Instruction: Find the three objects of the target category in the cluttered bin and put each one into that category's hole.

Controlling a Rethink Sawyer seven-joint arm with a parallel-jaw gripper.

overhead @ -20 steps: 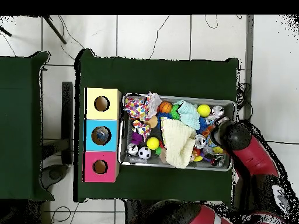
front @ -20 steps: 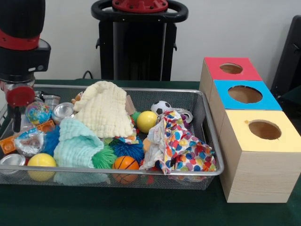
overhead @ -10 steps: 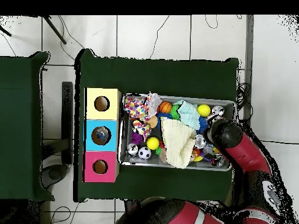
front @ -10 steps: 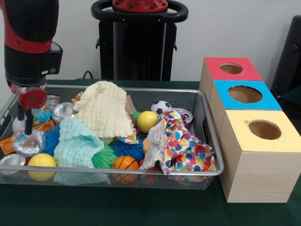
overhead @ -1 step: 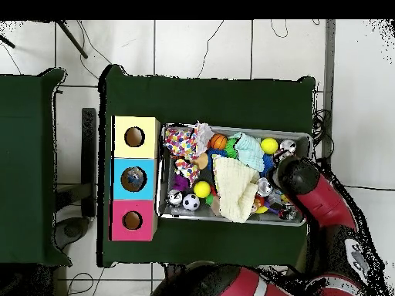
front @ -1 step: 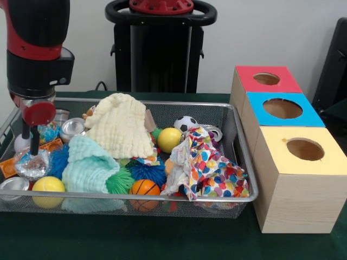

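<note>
A wire mesh bin [front @ -1 step: 238,132] holds a jumble of toys. My gripper [front @ -1 step: 30,142] hangs open over the bin's left end. Its fingers [front @ -1 step: 35,143] reach down just above a crumpled foil lump [front @ -1 step: 32,165]. A globe ball [front @ -1 step: 47,131] sits partly hidden behind them. Other balls include a yellow ball [front @ -1 step: 169,139], a soccer ball [front @ -1 step: 186,123], a small basketball [front @ -1 step: 144,187] and a second yellow ball [front @ -1 step: 47,184]. In the overhead view the arm [overhead @ -1 step: 295,174] covers the bin's right end [overhead @ -1 step: 307,139] and hides the gripper.
A cream cloth [front @ -1 step: 122,124], a mint cloth [front @ -1 step: 87,162] and a spotted cloth [front @ -1 step: 209,170] cover other items. Metal tins [front @ -1 step: 72,129] lie nearby. Right of the bin stand three boxes with holes: red [front @ -1 step: 265,81], blue [front @ -1 step: 282,108] and yellow [front @ -1 step: 304,149].
The arm has shifted right in the front view, still over the bin's left end. In the last half second it barely moved.
</note>
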